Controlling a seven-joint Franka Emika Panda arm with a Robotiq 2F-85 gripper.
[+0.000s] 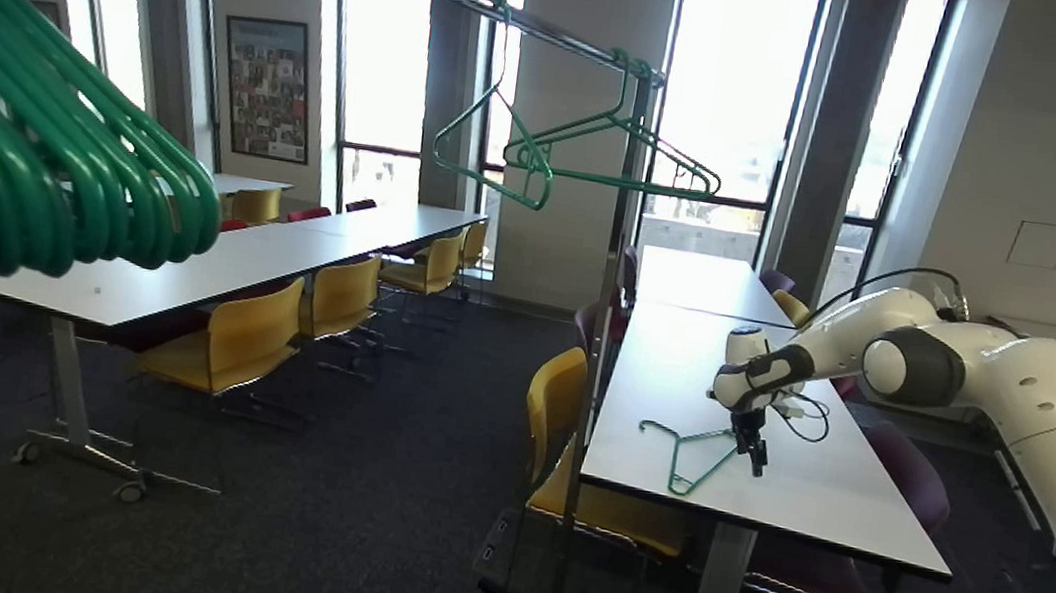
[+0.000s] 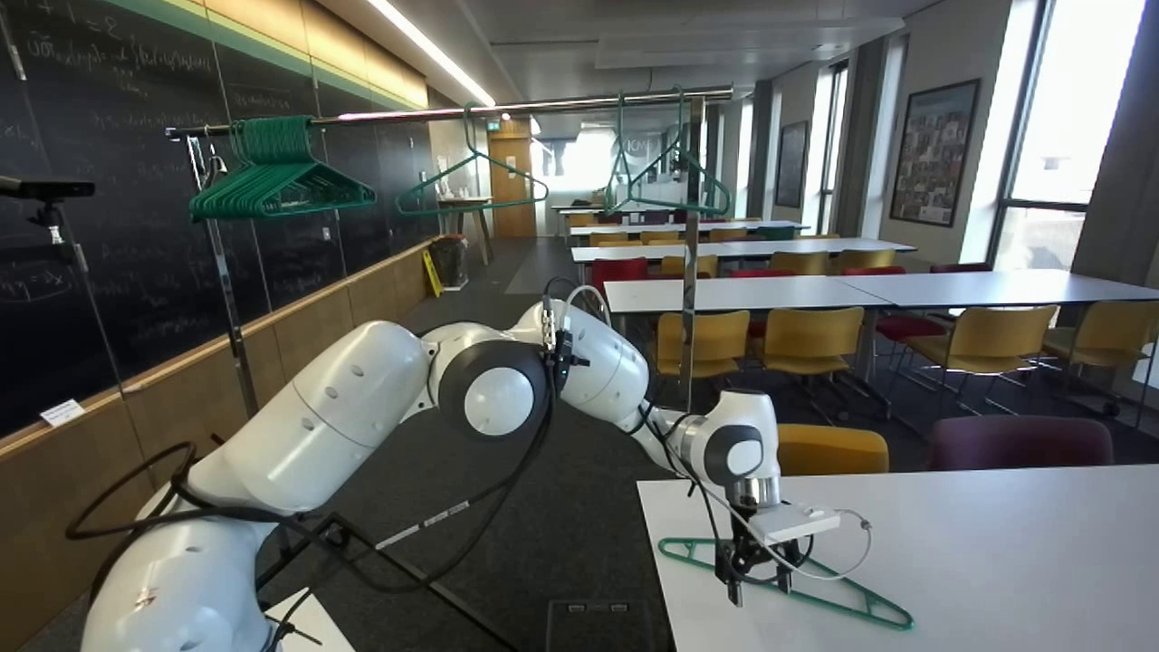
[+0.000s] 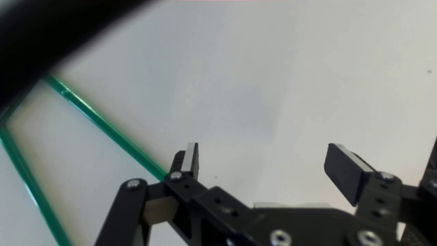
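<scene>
Fingers (image 3: 189, 159) spread, empty, near the flat-lying green hanger (image 3: 111, 132); beneath the hanger, a bench (image 3: 290, 85), apparently bearing its weight; higher than the hanger, a rail (image 2: 398, 115) with other hangers (image 2: 274, 145) hooked on for support.

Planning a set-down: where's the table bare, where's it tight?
In the wrist view, bare table right of the green hanger, including between the open fingers; crowded at the hanger's bars, overlapped by a finger and a blurred black shape. In an exterior view, also bare from the hanger's right end to the edge by the purple chair. Clearance under the fingers: can't tell.
</scene>
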